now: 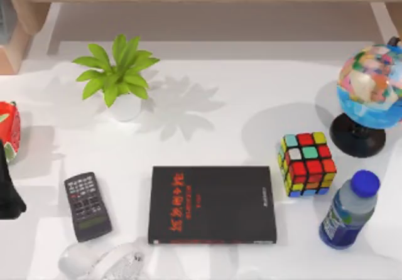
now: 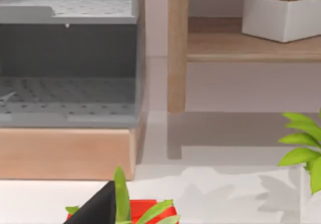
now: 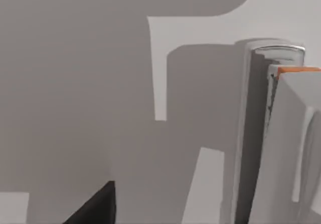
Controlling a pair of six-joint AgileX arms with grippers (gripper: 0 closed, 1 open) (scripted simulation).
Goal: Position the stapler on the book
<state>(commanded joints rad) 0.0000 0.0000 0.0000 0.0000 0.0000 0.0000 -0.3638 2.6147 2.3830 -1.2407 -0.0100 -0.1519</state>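
At the near edge lies a pale, glossy white shape that is not the stapler, just beside the near-left corner of the flat black book with red characters [image 1: 212,204] and not on it. A dark grey calculator sits left of the book; a blue-capped bottle [image 1: 349,210] and a multicoloured puzzle cube [image 1: 307,164] sit right. My left gripper [image 1: 9,192] hangs at the left edge by a red strawberry-shaped object [image 1: 9,129]; I cannot tell its state, nor the right gripper's [image 3: 95,206]. Farther back stands a green potted plant [image 1: 117,73].
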